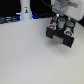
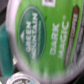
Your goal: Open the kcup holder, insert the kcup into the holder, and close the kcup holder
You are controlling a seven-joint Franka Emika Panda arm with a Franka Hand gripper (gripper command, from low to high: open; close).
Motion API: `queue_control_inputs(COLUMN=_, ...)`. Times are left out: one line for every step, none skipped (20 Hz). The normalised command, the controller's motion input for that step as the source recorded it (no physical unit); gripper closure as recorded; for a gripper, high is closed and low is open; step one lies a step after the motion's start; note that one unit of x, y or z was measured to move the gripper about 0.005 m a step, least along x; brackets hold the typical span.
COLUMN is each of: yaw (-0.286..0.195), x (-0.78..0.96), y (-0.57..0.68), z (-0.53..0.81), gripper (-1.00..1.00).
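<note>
Presently catalogued, one moment, two views.

Item 1: surface [image 1: 30,57]. Pale, broad, matte; it carries the other items and fills most of the exterior view.

Item 2: kcup holder [image 1: 61,34]. Black boxy unit standing on the surface toward the exterior view's right, in the upper part of that picture. Its top side appears open, with small round shapes showing inside; detail is too blurred to count slots or make out handles.

Item 3: arm [image 1: 65,7]. White housing, entering from the top edge on the exterior view's right, directly above the kcup holder.

Item 4: gripper [image 1: 60,22]. Dark, hanging just over the open top of the kcup holder. The jaws are closed on the green-lidded kcup.

Item 5: kcup [image 2: 45,35]. Seen very close in the wrist view, nearly filling it: a round green lid with white lettering reading "DARK MAGIC" and a white rim. Blurred; tilted relative to the picture. A second pale-topped round shape [image 2: 22,79] shows partly at the picture's edge.

Item 6: white post [image 1: 25,11]. Tall, bottle-like, upright at the far edge of the surface, toward the exterior view's left, well apart from the kcup holder.
</note>
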Motion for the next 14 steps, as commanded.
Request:
queue_control_inputs(yaw=0.008, x=0.04, y=0.06, z=0.01, gripper=-1.0)
queue_control_inputs(yaw=0.016, x=0.02, y=0.03, z=0.05, gripper=-1.0)
queue_control_inputs(yaw=0.037, x=0.09, y=0.02, z=0.22, gripper=-1.0)
queue_control_inputs(yaw=0.077, x=0.12, y=-0.01, z=0.4, gripper=-1.0)
queue_control_inputs(yaw=0.082, x=0.12, y=-0.01, z=0.45, gripper=-1.0)
queue_control_inputs(yaw=0.082, x=0.13, y=-0.01, z=0.5, gripper=-1.0)
queue_control_inputs(yaw=0.078, x=0.14, y=-0.04, z=0.55, gripper=-1.0)
queue_control_inputs(yaw=0.079, x=0.17, y=-0.13, z=0.61, gripper=-1.0)
queue_control_inputs(yaw=0.083, x=0.21, y=-0.16, z=0.65, gripper=-1.0)
queue_control_inputs(yaw=0.088, x=0.22, y=-0.21, z=0.64, gripper=-1.0)
queue_control_inputs(yaw=0.09, x=0.23, y=-0.26, z=0.62, gripper=-1.0)
queue_control_inputs(yaw=0.099, x=0.25, y=-0.3, z=0.64, gripper=-1.0)
queue_control_inputs(yaw=0.117, x=0.26, y=-0.34, z=0.64, gripper=-1.0)
queue_control_inputs(yaw=0.114, x=0.32, y=-0.4, z=0.55, gripper=-1.0)
